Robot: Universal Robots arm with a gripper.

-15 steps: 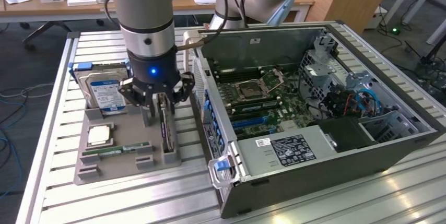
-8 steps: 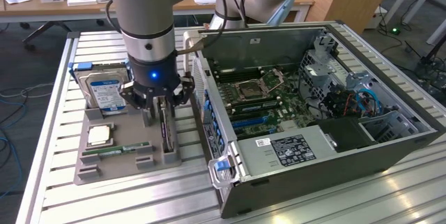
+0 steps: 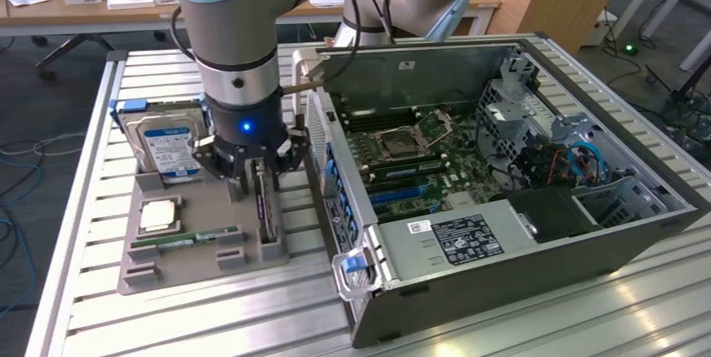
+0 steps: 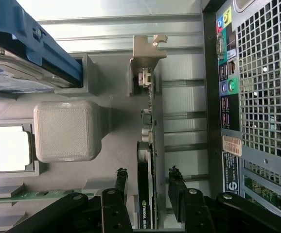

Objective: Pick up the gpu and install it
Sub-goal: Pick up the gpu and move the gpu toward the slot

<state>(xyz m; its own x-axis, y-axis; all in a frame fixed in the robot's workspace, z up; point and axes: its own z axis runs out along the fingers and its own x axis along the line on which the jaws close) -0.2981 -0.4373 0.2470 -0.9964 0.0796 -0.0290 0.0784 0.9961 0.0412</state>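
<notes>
The gpu [image 3: 265, 211] is a thin dark card standing on edge in a slot of the grey holder tray [image 3: 189, 272], just beside the open computer case [image 3: 500, 174]. My gripper [image 3: 258, 176] hangs directly over the card. In the wrist view the gpu [image 4: 145, 204] runs between my two black fingers [image 4: 121, 182], with its pale bracket [image 4: 148, 53] at the far end. The gripper [image 4: 148, 174] is open, straddling the card with a gap on each side and holding nothing.
On the tray also sit a silver hard drive [image 3: 166, 145] with a blue-white label, a CPU [image 3: 159, 215] and a green memory stick [image 3: 183, 240]. The case's motherboard [image 3: 411, 157] lies exposed. The case's perforated rear wall [image 4: 267, 87] stands close beside the gpu.
</notes>
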